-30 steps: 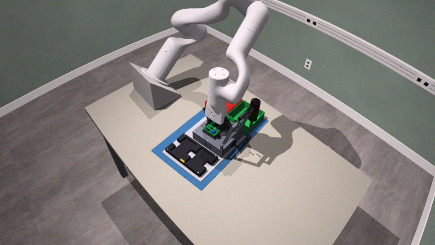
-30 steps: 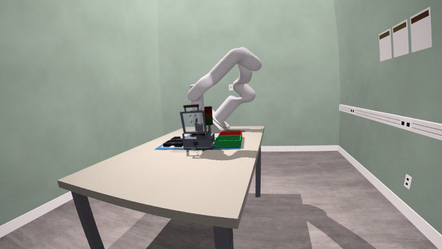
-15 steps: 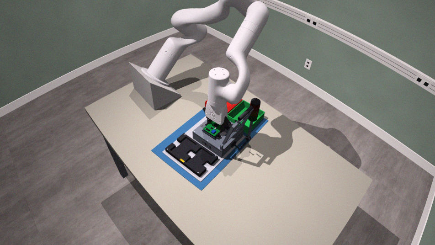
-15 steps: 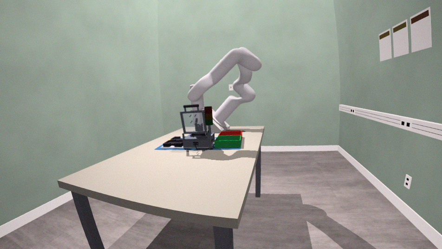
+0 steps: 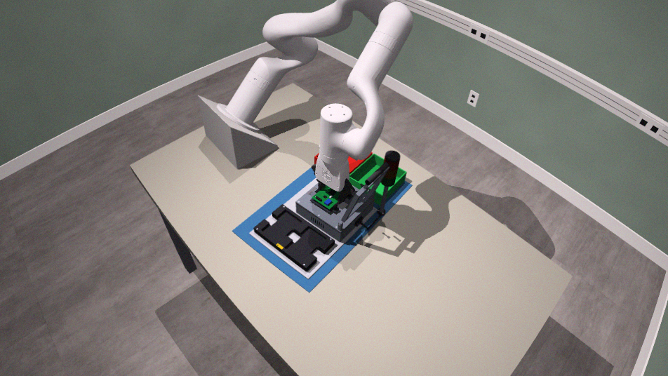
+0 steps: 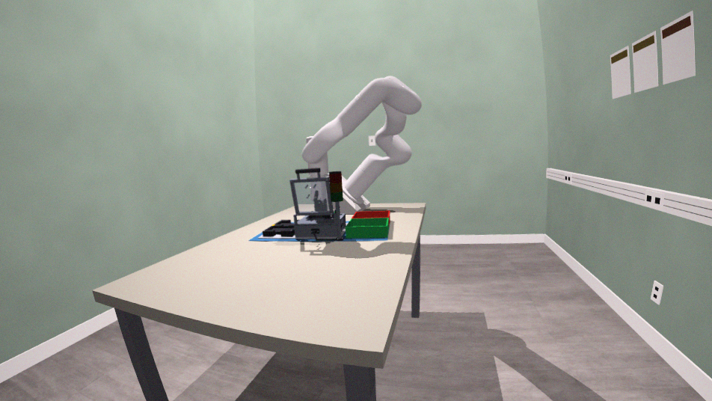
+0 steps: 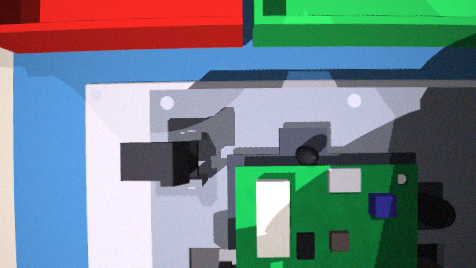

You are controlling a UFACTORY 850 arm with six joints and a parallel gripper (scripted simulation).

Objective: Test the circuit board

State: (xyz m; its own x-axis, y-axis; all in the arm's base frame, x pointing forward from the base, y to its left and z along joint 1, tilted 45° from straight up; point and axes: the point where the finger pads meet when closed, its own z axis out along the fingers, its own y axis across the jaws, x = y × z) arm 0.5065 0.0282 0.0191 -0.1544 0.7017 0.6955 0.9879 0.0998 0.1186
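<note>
Circuit board: a green board (image 5: 324, 199) (image 7: 325, 210), component side up over the grey tester (image 5: 306, 210) (image 6: 318, 230) (image 7: 260, 107); whether it is fully seated on both pins cannot be told.
White connector: the long white block (image 7: 273, 218) lies along the board's left side in the wrist view, with a blue part (image 5: 328, 201) (image 7: 382, 205) toward the opposite side.
Tool: the gripper (image 5: 335, 190) is low over the board, its fingers spread wide; I cannot tell whether they pinch the board's edges.
Lid: the framed clear lid (image 5: 357, 202) (image 6: 311, 197) stands raised, its dark handle (image 5: 376, 175) (image 6: 307, 170) at the top.
Signal light: the stacked light (image 5: 391, 168) (image 6: 336, 186) beside the lid shows dim red and green sections, neither plainly lit.
Tray: the black tray (image 5: 299, 241) (image 6: 277, 230), with a yellow label (image 5: 279, 245), lies beside the tester and shows no board.
Bins: the red bin (image 5: 358, 162) (image 6: 371, 214) (image 7: 125, 39) and green bin (image 5: 382, 189) (image 6: 367, 230) (image 7: 365, 35) stand side by side, near the tester.
Mat: a blue mat (image 5: 256, 223) (image 6: 259, 239) (image 7: 45, 175) lies under the setup on the beige bench (image 5: 420, 289) (image 6: 259, 283).

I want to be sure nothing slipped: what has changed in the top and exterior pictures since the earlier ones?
Nothing visibly changed. The arm, board, raised lid, tray and bins stayed as they were.
</note>
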